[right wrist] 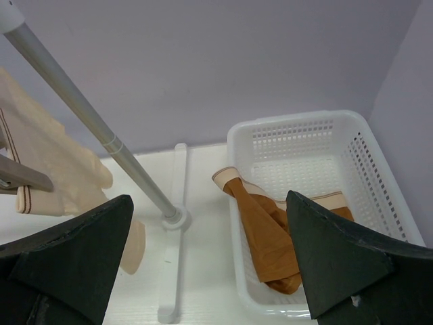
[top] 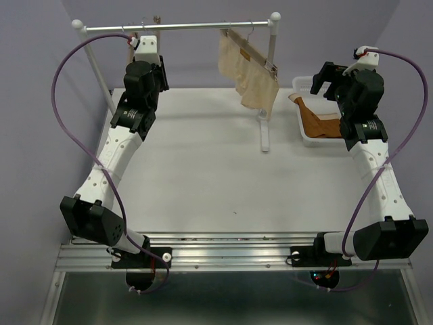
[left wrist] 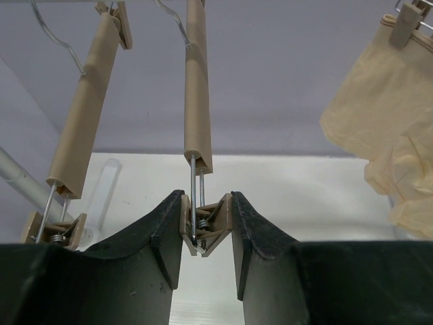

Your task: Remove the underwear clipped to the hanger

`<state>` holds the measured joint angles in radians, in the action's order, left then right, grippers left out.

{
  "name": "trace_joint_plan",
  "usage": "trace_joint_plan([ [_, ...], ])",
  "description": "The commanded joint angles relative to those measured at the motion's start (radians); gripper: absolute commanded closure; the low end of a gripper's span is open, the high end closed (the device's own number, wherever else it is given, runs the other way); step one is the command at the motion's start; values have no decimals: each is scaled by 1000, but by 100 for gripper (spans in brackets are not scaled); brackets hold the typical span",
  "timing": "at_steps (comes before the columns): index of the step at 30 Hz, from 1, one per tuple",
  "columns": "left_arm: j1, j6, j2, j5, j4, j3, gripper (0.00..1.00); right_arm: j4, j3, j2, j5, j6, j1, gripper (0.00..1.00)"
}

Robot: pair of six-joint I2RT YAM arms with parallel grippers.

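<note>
The left tool (left wrist: 206,227), jaws drawn in narrow, pinches the metal-sprung clip (left wrist: 205,233) at the lower end of a light-wood hanger (left wrist: 196,81), its dark fingers (left wrist: 162,237) pressing the clip's two wooden wings together. No cloth shows in that clip. A second hanger (left wrist: 86,108) hangs just beside it from the same rail (top: 176,27), and a cream garment (top: 254,74) stays pegged farther along.

Across the surface (top: 203,162), the right tool (right wrist: 210,233) hovers with its jaws spread wide and holds nothing, above a white basket (right wrist: 304,125). The rust-brown underwear (right wrist: 267,230) lies inside that basket, already off the hanger, its pale waistband draped over the left rim.

The risks look small but real. A tug from the left tool while it grips the clip could swing the hanger or lift its wire hook off the rail, knocking its neighbour. A fast release could snap the clip and set the bar rocking. The waistband over the rim could pull the garment out onto the surface if the right tool brushes it.
</note>
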<state>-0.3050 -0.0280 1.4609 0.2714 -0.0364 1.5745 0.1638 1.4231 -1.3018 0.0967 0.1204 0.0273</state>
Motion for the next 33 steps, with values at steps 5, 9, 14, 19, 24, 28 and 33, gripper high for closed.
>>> trace_joint_plan([
  [5,59,-67,-24,-83,81,-48,100,-55,-9,25,12,-25,-4,0],
  [9,70,-95,-51,-147,111,-100,100,-55,-9,29,14,-25,-4,0],
  [14,73,-107,-71,-147,112,-128,100,-56,-13,39,14,-25,-4,0],
  [19,75,-95,-105,-205,78,-137,100,-60,-16,45,11,-25,-4,0],
  [24,75,-52,-111,-233,-6,-71,100,-61,-18,44,-9,-19,-4,0],
  [28,75,-9,-96,-157,-77,-16,90,-61,-18,44,-41,-15,-4,0],
  [33,75,17,-131,-172,-54,-40,1,-61,-20,52,-66,-11,-4,0],
])
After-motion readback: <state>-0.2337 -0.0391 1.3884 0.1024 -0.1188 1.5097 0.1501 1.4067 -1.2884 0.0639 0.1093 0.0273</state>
